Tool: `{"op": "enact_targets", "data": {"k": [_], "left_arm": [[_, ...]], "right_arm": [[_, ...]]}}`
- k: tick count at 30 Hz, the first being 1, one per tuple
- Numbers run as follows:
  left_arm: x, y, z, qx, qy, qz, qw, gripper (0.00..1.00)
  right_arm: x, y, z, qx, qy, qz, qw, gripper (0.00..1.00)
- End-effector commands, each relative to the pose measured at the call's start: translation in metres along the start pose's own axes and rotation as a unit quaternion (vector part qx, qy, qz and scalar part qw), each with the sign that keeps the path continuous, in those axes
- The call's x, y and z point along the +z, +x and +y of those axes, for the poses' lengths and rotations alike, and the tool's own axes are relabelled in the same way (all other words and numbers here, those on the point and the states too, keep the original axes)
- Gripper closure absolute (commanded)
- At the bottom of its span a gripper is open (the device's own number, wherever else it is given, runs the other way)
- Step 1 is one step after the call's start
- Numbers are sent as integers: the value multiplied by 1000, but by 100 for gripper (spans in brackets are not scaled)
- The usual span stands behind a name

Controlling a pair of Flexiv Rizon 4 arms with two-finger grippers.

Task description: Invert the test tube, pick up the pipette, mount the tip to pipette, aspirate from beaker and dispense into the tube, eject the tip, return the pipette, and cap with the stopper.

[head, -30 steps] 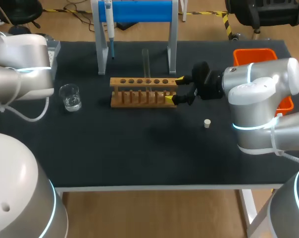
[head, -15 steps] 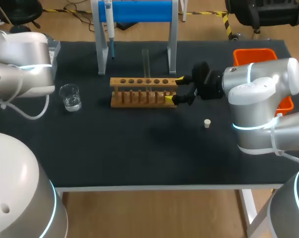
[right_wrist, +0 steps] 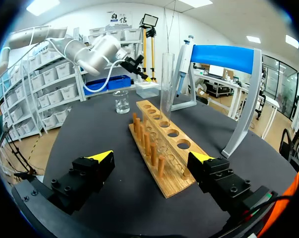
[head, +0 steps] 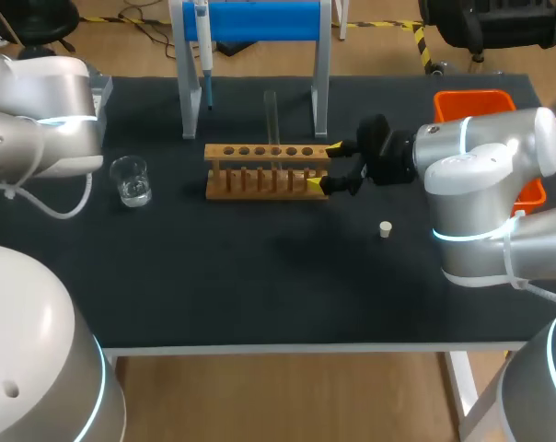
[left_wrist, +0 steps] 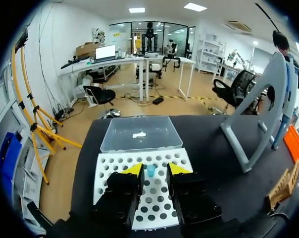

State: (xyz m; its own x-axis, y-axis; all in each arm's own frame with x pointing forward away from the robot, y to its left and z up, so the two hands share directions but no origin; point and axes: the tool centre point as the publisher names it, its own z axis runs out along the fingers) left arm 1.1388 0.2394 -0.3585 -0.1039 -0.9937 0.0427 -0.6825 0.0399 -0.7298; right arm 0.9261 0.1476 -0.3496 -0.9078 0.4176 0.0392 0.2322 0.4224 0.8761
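Observation:
A clear test tube (head: pixel 271 115) stands upright in the wooden rack (head: pixel 264 171); it rises ahead of my right gripper (right_wrist: pixel 152 157) as the test tube (right_wrist: pixel 166 79). That gripper (head: pixel 326 167) is wide open, its yellow tips on either side of the rack's right end. The pipette (head: pixel 202 46) hangs on the blue stand (head: pixel 260 20). My left gripper (left_wrist: pixel 150 169) hovers over the white tip box (left_wrist: pixel 115 168). A small blue tip (left_wrist: pixel 150 172) stands between its narrowed fingers, with a gap showing on each side. The beaker (head: pixel 131 180) sits left of the rack. The white stopper (head: pixel 386 228) lies right of it.
An orange bin (head: pixel 485 99) stands at the back right behind my right arm. The tip box's clear lid (left_wrist: pixel 139 134) lies open beyond the left gripper. The stand's legs (head: pixel 320 101) rise just behind the rack. My left arm (head: pixel 39 120) covers the table's left rear corner.
My left arm has shifted slightly at the table's left rear. The right arm, rack and tube have not moved.

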Motion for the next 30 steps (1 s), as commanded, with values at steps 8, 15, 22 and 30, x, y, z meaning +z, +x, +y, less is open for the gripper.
{"op": "enact_targets", "data": {"k": [8,15,22,30], "left_arm": [[4,-1,-2,-4,-8,-1,1000,75],[6,-2,0,-5,-10,-2,1000,75],[7,-2,0,-6,-12,-3,1000,82],[8,-2,0,-5,-14,-3,1000,95]], "right_arm": [[-1,0,0,0,1,1,1000,0],[-1,0,0,0,1,1,1000,0],[-1,0,0,0,1,1,1000,0],[-1,0,0,0,1,1,1000,0]]}}
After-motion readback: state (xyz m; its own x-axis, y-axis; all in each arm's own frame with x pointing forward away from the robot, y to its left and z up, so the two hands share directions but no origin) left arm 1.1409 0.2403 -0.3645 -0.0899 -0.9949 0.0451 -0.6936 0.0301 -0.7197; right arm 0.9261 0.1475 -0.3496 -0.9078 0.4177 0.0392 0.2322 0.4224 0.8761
